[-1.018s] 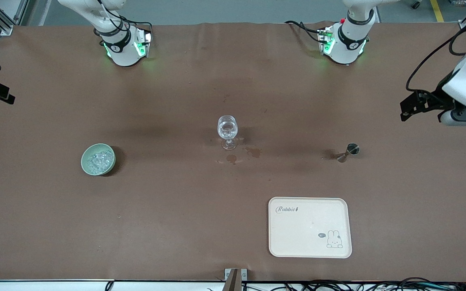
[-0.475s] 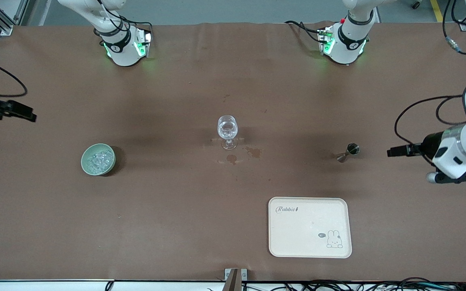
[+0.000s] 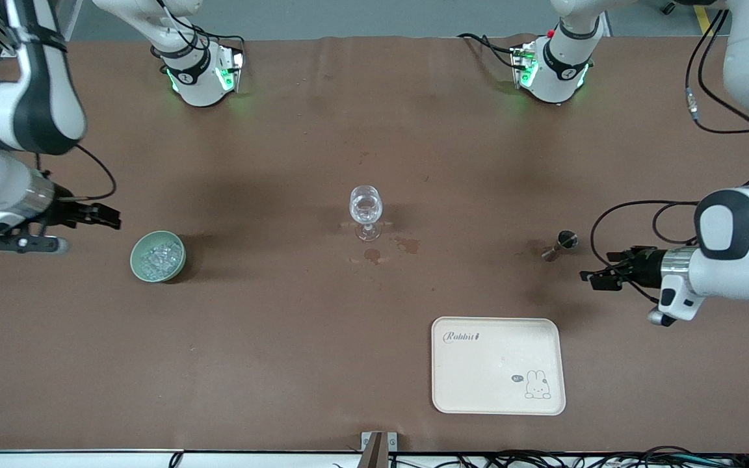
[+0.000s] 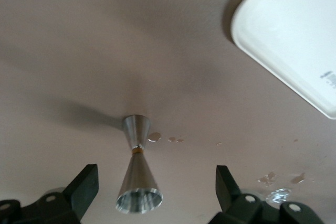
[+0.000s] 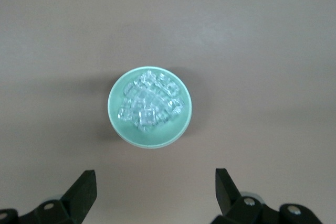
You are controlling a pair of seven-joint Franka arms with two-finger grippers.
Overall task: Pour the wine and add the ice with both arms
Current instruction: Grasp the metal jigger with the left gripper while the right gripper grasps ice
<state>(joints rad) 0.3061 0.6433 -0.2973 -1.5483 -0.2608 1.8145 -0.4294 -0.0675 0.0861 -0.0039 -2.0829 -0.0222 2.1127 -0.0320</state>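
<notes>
A steel hourglass jigger stands upright on the brown cloth toward the left arm's end. My left gripper hangs low beside it, open, with the jigger ahead of its fingers and untouched. A pale green bowl full of ice sits toward the right arm's end. My right gripper is open just short of the bowl, apart from it. A clear stemmed glass stands mid-table. I cannot make out the wine in the jigger or the glass.
A cream tray with a rabbit print lies nearer the front camera than the jigger. Dark wet stains mark the cloth by the glass, and droplets lie at the jigger's foot. Both arm bases stand along the table's back edge.
Both arms swung in from the table's ends and came down. The left gripper now sits by the jigger, the right gripper by the bowl. Nothing on the table moved.
</notes>
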